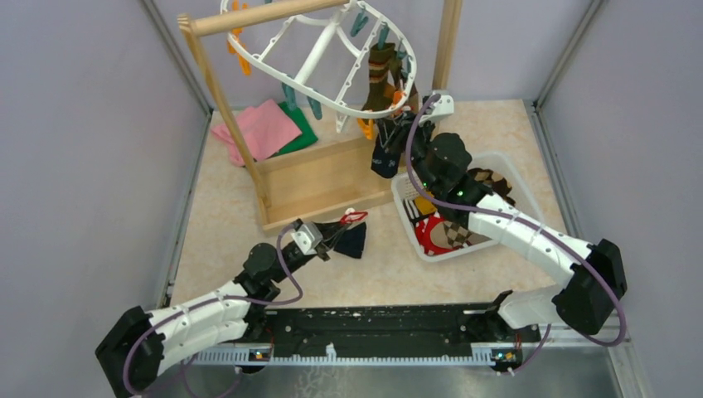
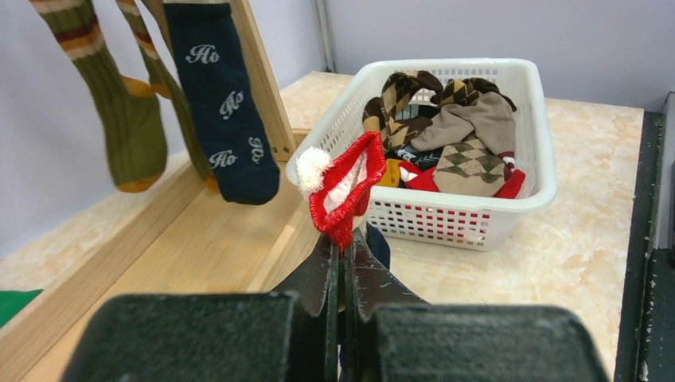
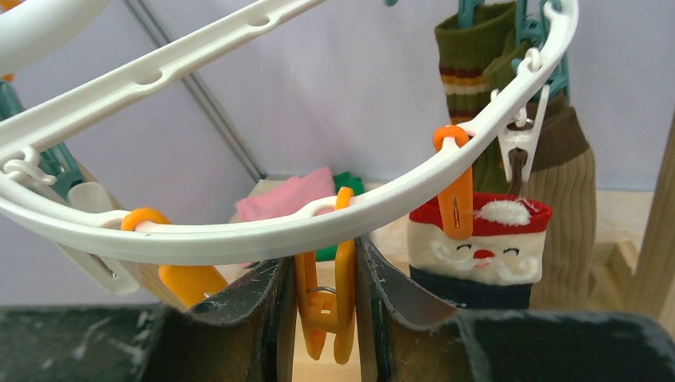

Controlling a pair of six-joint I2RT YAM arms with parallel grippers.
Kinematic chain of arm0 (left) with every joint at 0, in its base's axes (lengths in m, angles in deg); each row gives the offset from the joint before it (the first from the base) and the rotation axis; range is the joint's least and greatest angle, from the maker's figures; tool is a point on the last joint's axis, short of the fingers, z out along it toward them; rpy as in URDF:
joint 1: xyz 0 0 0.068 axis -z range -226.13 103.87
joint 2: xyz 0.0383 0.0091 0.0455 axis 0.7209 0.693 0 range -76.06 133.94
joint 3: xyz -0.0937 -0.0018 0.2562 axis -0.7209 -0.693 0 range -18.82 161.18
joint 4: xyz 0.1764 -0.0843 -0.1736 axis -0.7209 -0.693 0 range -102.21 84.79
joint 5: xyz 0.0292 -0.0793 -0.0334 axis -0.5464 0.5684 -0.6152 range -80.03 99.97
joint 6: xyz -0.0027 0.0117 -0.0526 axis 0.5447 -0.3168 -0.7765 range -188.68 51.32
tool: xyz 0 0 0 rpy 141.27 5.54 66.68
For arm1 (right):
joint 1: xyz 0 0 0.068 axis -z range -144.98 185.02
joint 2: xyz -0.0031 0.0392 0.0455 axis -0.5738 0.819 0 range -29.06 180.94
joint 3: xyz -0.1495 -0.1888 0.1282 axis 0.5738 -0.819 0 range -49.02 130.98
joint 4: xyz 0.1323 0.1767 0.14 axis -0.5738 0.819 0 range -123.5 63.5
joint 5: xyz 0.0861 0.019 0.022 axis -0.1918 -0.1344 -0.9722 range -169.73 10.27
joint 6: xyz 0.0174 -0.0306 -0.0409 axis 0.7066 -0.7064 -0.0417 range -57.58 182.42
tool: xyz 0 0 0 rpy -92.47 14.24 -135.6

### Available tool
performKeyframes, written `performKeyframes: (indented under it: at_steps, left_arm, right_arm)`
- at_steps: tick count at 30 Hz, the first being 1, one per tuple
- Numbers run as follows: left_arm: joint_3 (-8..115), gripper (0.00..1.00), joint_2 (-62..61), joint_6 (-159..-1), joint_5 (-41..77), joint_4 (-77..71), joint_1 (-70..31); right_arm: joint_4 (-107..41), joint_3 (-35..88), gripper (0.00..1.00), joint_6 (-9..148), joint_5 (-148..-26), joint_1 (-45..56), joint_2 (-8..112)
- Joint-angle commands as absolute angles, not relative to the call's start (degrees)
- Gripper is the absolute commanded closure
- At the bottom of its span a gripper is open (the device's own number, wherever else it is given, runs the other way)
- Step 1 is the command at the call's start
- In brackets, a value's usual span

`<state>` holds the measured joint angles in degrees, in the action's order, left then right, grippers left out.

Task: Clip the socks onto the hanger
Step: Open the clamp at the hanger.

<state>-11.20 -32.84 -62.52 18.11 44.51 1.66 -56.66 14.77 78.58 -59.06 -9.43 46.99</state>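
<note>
While left gripper (image 2: pixel 343 245) pinches a sock (image 2: pixel 348 185), right gripper (image 3: pixel 322 267) apparently squeezes a clip (image 3: pixel 345 280).

Hanging navy sock (image 2: pixel 227 111): white script "Ho" three times down leg.

One hanger (image 1: pixel 327 37), one basket (image 2: pixel 446 215), two folded cloths (image 1: pixel 261 128), three hanging socks (image 2: pixel 227 119) at upper left, one red-cuffed sock (image 2: pixel 346 187) mid-frame.

The left arm (image 1: pixel 203 315) and right arm (image 1: pixel 522 232) are white-shelled, black-jointed (green lights), trailing purple cables (image 1: pixel 620 311).
</note>
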Motion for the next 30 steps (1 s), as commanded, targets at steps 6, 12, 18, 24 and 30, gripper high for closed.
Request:
performKeyframes:
  at_steps: [6,12,18,24,30]
  left_arm:
    - [0.2,1.0,-22.8,-64.3,15.6,49.2,1.8]
    - [8.0,1.0,-12.7,-60.4,3.7,50.8,1.8]
    - [9.9,1.0,-9.4,-64.2,18.3,55.6,-2.4]
    - [8.1,1.0,-6.0,-75.3,39.2,67.1,-12.3]
    - [12.3,1.0,2.5,-88.7,60.4,79.3,-19.6]
  right_arm:
    - [-55.7,17.5,0.89,88.9,-64.3,-7.8,45.4]
    - [-55.5,17.4,0.89,88.8,-63.8,-7.5,45.1]
    - [-55.5,16.8,0.89,88.5,-64.1,-6.9,44.3]
    - [-55.7,16.2,0.89,88.8,-65.4,-6.4,43.8]
    - [-56.5,15.8,0.9,89.2,-68.4,-5.5,43.9]
